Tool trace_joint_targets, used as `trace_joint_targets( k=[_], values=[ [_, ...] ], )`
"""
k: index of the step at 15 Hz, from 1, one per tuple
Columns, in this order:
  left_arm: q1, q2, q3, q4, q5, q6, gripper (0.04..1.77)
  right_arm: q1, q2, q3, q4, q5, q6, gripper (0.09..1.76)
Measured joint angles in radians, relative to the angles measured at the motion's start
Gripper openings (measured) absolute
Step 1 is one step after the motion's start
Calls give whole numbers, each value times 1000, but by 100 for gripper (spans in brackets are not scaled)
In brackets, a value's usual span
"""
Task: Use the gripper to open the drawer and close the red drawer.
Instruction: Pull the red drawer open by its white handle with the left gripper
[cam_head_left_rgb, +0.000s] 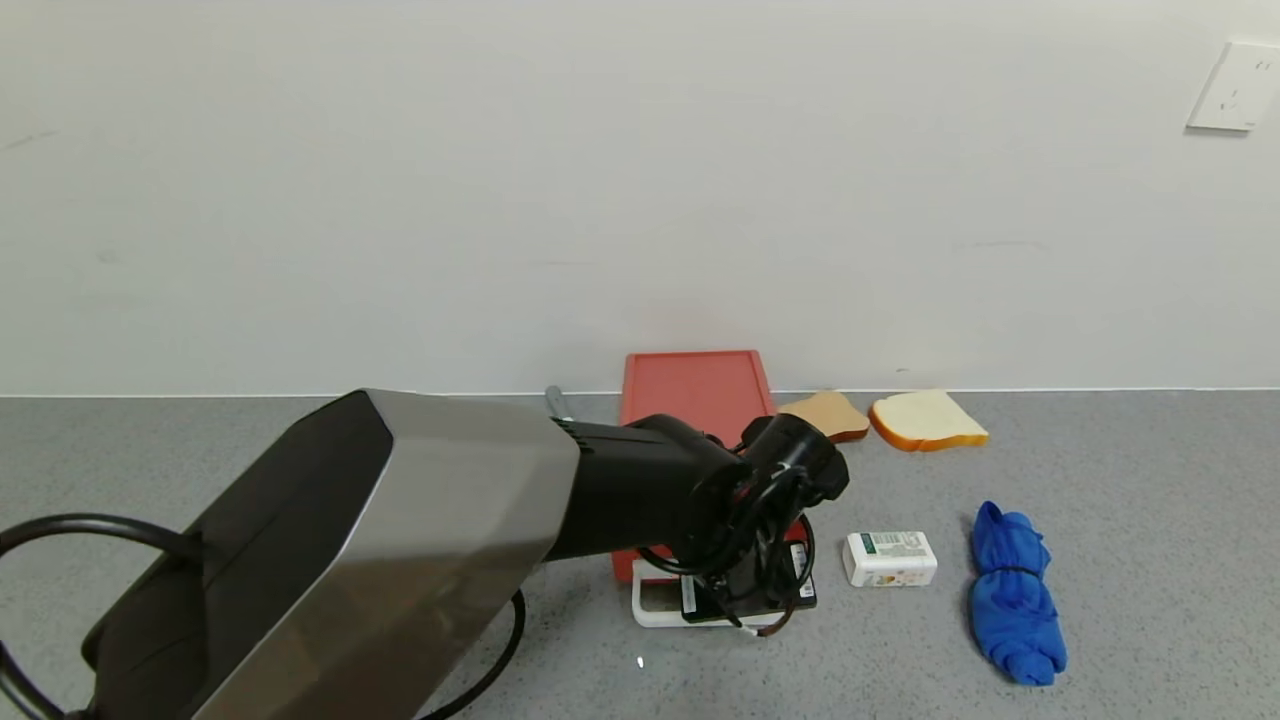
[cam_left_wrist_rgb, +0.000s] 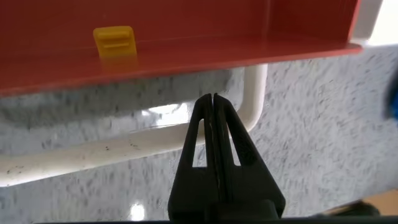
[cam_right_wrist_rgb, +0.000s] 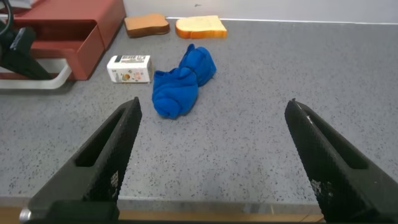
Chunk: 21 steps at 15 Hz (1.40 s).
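Observation:
The salmon-red drawer (cam_head_left_rgb: 695, 390) lies flat on the grey counter by the wall, its tray slid out toward me. Its white loop handle (cam_head_left_rgb: 650, 608) shows below my left gripper (cam_head_left_rgb: 745, 600), whose black body and cables cover the tray's front. In the left wrist view the gripper (cam_left_wrist_rgb: 213, 98) is shut, fingers pressed together, tips crossing the handle bar (cam_left_wrist_rgb: 93, 152) into the loop's gap. The open tray (cam_left_wrist_rgb: 186, 37) holds a small yellow piece (cam_left_wrist_rgb: 114, 41). My right gripper (cam_right_wrist_rgb: 214, 106) is open and empty, raised over the counter's near edge, away from the drawer (cam_right_wrist_rgb: 62, 37).
A small white box (cam_head_left_rgb: 889, 558) and a rolled blue cloth (cam_head_left_rgb: 1012, 595) lie right of the drawer. Two bread slices (cam_head_left_rgb: 830, 413) (cam_head_left_rgb: 925, 420) sit by the wall. The left arm's large grey link (cam_head_left_rgb: 380, 560) fills the lower left.

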<state>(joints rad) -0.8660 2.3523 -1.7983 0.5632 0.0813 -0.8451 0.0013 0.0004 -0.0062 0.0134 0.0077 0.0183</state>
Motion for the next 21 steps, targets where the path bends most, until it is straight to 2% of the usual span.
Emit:
trace_joint_targets(
  k=[13,21],
  values=[
    [-47,-49,99,-3,-14,-54,11,0,0,0,0,0,0,170],
    [-62,-70,124,-3,-13,-64,11,0,0,0,0,0,0,170]
  ],
)
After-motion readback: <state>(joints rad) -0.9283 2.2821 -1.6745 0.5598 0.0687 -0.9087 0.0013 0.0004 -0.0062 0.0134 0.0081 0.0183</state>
